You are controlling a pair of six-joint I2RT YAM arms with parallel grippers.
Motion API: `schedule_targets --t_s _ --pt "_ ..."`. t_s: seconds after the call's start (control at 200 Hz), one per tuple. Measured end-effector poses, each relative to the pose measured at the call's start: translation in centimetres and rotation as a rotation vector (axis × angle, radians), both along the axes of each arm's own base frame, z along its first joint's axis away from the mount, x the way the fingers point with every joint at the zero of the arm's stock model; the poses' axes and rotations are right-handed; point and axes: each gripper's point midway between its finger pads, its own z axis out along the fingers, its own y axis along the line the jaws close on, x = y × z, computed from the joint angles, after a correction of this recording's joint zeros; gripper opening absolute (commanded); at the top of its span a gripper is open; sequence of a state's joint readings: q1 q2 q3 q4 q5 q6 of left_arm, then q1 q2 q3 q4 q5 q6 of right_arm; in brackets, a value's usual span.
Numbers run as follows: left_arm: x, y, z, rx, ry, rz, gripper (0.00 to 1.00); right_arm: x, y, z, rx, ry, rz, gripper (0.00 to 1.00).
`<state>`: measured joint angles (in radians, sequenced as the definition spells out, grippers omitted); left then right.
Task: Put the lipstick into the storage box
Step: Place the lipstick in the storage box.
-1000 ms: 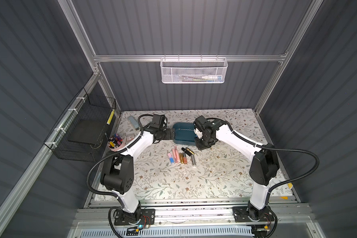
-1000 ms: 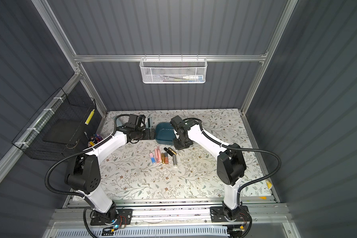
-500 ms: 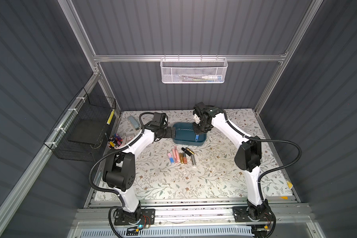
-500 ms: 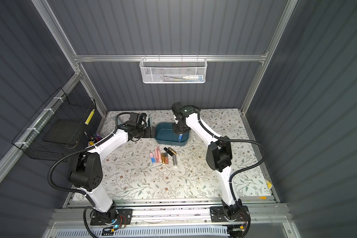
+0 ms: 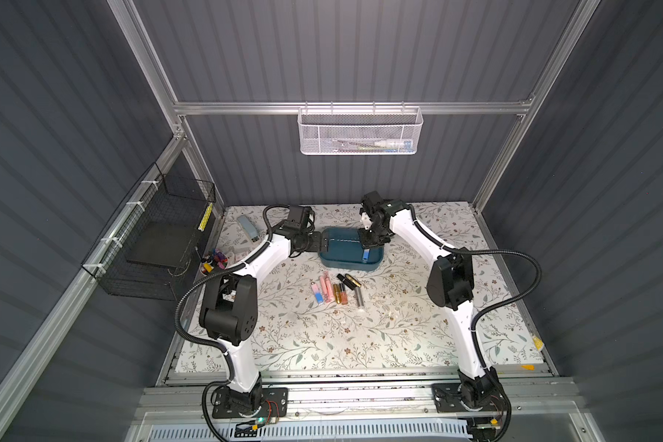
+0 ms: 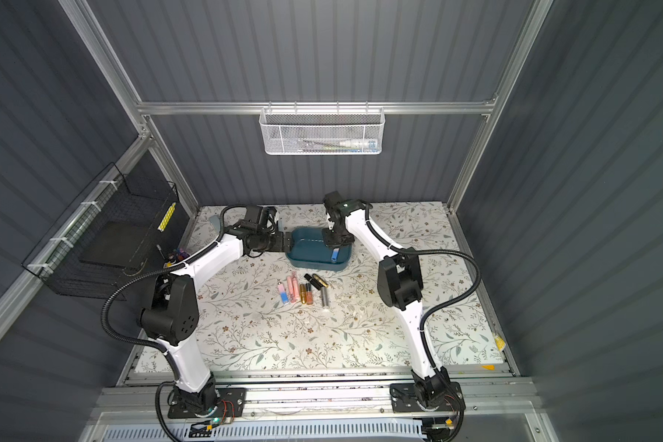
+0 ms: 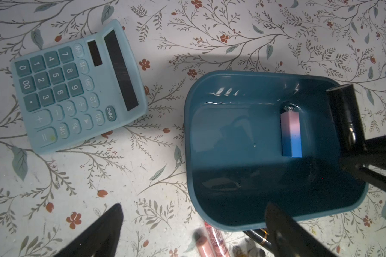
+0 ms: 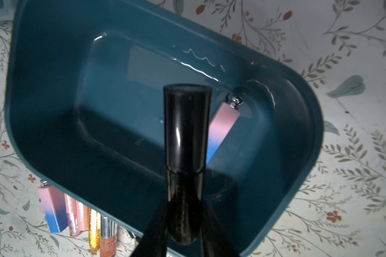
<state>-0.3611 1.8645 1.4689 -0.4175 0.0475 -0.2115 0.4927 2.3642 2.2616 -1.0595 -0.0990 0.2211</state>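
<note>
The storage box (image 5: 341, 265) (image 6: 310, 262) is a dark teal tub at the back middle of the table. A pink-to-blue lipstick (image 7: 291, 133) (image 8: 221, 131) lies inside it, near its right end (image 5: 365, 254). My right gripper (image 8: 185, 222) (image 5: 372, 239) hangs over that end of the box, shut on a glossy black lipstick (image 8: 186, 129) (image 7: 343, 111) that points down into the tub. My left gripper (image 7: 194, 213) (image 5: 322, 243) is open at the box's left end, one finger over the rim. Several more lipsticks (image 5: 337, 292) (image 6: 303, 292) lie in a row on the table in front of the box.
A light blue calculator (image 7: 76, 86) (image 5: 247, 228) lies left of the box. A small cup of coloured items (image 5: 215, 260) stands at the left edge. A black wire basket (image 5: 157, 237) hangs on the left wall and a white mesh basket (image 5: 358, 130) on the back wall.
My right arm has moved a little way back over the box's right end, carrying the black lipstick. The left arm has hardly moved.
</note>
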Motion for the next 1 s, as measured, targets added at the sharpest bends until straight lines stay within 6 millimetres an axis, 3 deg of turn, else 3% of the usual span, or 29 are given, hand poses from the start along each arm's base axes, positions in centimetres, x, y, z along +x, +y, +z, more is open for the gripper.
schedule_targets --t_s 0.325,0.67,1.001 --pt "0.6 -0.4 -2.0 0.004 0.039 -0.006 1.0 0.4 -0.5 -1.7 0.015 0.039 -0.008 0.29" --pt "0.7 -0.9 -2.2 -0.017 0.048 -0.022 1.0 0.5 -0.7 -1.7 0.037 0.047 -0.007 0.34" --pt "0.6 -1.6 -2.3 -0.056 0.063 -0.029 1.0 -1.8 -1.8 -0.8 0.022 0.07 -0.006 0.34"
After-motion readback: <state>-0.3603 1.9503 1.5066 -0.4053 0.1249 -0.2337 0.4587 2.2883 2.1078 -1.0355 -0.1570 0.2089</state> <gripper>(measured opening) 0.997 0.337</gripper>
